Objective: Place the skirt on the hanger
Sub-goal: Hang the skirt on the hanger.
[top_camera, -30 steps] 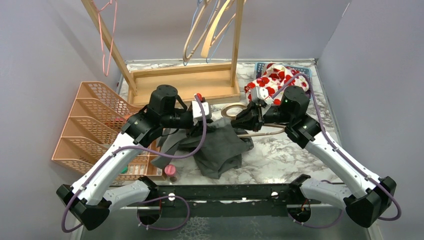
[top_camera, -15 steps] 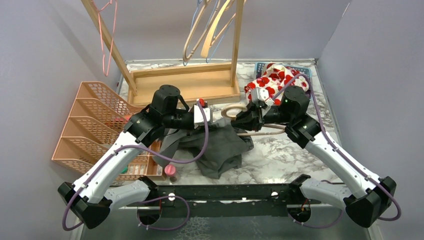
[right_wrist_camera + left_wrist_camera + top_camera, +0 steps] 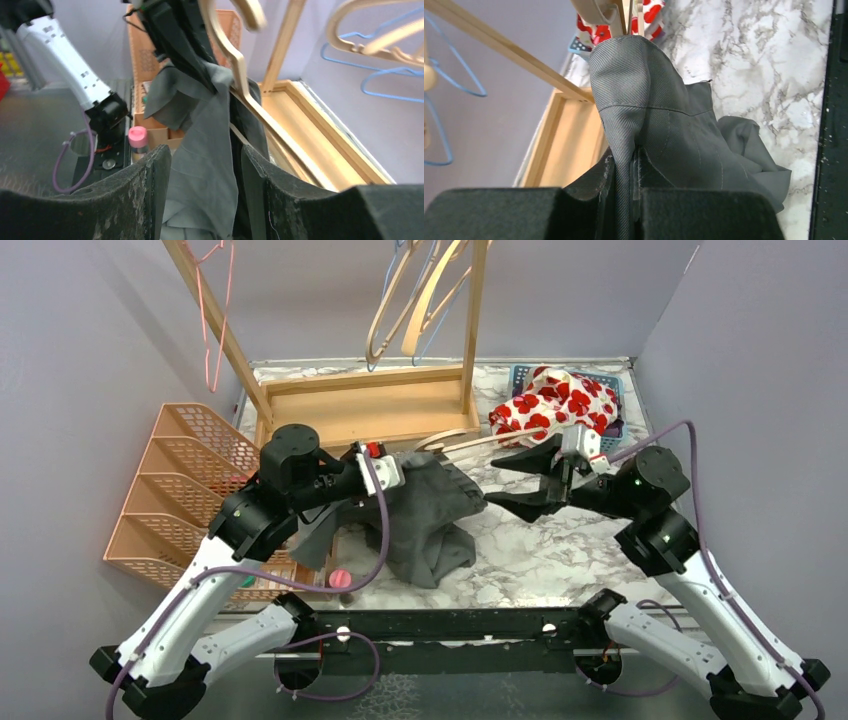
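A: Left pincer (image 3: pixel 624 172)?
B: Clenched on a fold of the grey skirt (image 3: pixel 430 520), arm reaching right and holding the top raised. The hem trails on the worktop (image 3: pixel 560 550).
A: Right pincer (image 3: pixel 515 480)?
B: Released, jaws wide, just right of the skirt. The wooden hanger (image 3: pixel 470 443) pokes from the raised top.

left arm (image 3: pixel 185 595): white links, black joints | right arm (image 3: pixel 725 605): same | cables (image 3: pixel 382 525): purple | right pincer (image 3: pixel 492 483): black

Hook of hanger (image 3: pixel 239 61) blurred at top edge; one shoulder under skirt (image 3: pixel 205 140)
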`<act>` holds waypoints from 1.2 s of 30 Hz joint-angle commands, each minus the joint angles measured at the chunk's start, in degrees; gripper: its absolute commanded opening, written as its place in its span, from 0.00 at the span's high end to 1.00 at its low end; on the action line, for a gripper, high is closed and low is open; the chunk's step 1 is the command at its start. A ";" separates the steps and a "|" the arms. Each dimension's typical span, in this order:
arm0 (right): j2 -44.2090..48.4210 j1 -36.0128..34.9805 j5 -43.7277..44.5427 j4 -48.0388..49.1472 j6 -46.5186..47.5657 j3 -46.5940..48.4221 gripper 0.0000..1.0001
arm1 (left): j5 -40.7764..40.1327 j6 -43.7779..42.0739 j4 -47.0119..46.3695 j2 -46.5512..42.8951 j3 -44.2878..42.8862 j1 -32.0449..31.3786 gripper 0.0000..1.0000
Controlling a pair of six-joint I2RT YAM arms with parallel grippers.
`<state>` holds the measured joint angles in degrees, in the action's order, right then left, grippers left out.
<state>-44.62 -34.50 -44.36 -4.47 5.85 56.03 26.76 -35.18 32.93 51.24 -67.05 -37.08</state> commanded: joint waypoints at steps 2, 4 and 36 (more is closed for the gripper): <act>3.77 -0.26 18.96 0.65 -14.37 -3.62 0.41 | -4.53 -1.38 -6.04 -3.71 -0.12 0.17 1.00; 4.60 -0.22 25.99 -1.46 -20.47 -5.08 0.41 | -4.62 -1.19 -6.52 -4.75 0.47 0.17 1.00; -22.37 -0.22 40.12 6.75 -79.99 -23.37 0.55 | -3.77 3.31 -8.40 -11.98 6.77 0.17 1.00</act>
<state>-64.23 -34.50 -1.04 -1.67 -71.96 33.41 23.07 -32.25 28.93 40.34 -60.01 -37.08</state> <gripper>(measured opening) 0.525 0.103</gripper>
